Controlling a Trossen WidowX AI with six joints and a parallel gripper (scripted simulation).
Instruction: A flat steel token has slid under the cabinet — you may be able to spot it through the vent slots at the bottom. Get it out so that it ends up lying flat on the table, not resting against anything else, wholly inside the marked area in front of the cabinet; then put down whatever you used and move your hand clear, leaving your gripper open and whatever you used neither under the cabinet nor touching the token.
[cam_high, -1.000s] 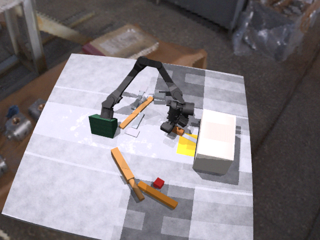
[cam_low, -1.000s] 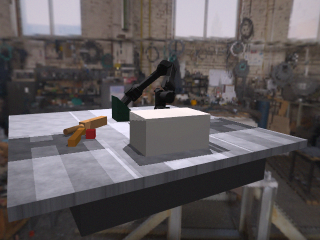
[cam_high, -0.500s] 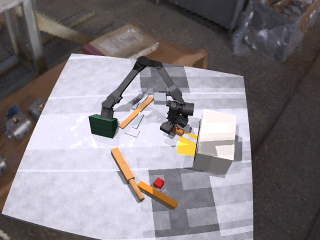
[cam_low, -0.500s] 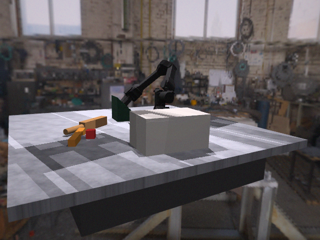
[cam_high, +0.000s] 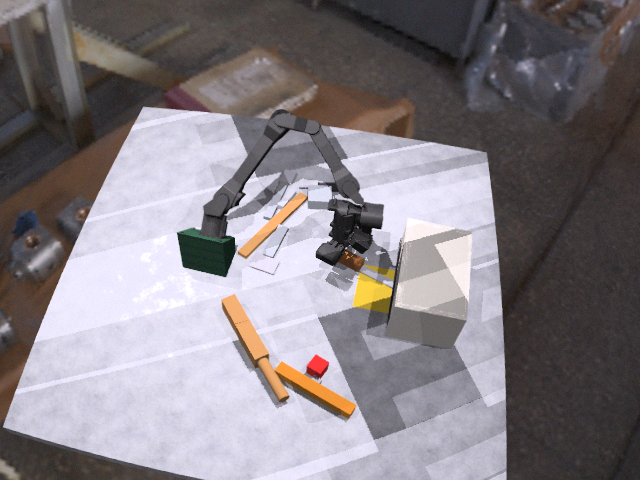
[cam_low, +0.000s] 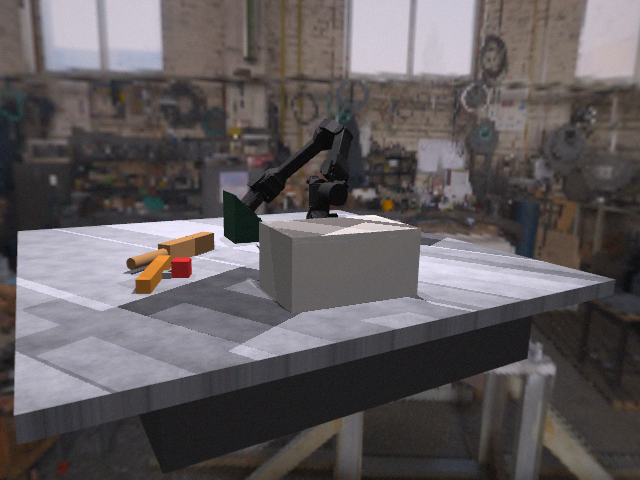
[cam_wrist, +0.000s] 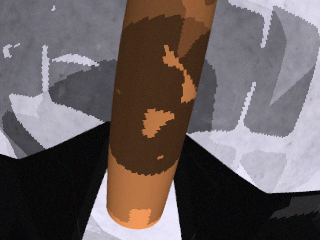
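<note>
The cream cabinet (cam_high: 431, 268) (cam_low: 354, 263) stands at the right of the top view. The yellow marked area (cam_high: 371, 297) lies against its front. My gripper (cam_high: 343, 254) (cam_wrist: 144, 135) is shut on the round orange-brown handle (cam_high: 353, 260) (cam_wrist: 150, 100) of a tool, low over the table in front of the cabinet. The tool's thin grey shaft (cam_high: 377, 277) crosses the yellow area towards the cabinet's front; its far end is hidden. The exterior view hides the tool and fingers behind the cabinet. The steel token is not visible in any view.
An orange bar (cam_high: 273, 224) and several thin pale pieces lie near the green arm base (cam_high: 206, 253). An orange stick with a round handle (cam_high: 245, 330) (cam_low: 186, 245), another orange bar (cam_high: 315, 390) (cam_low: 152, 273) and a red cube (cam_high: 317, 366) (cam_low: 181, 267) are farther off.
</note>
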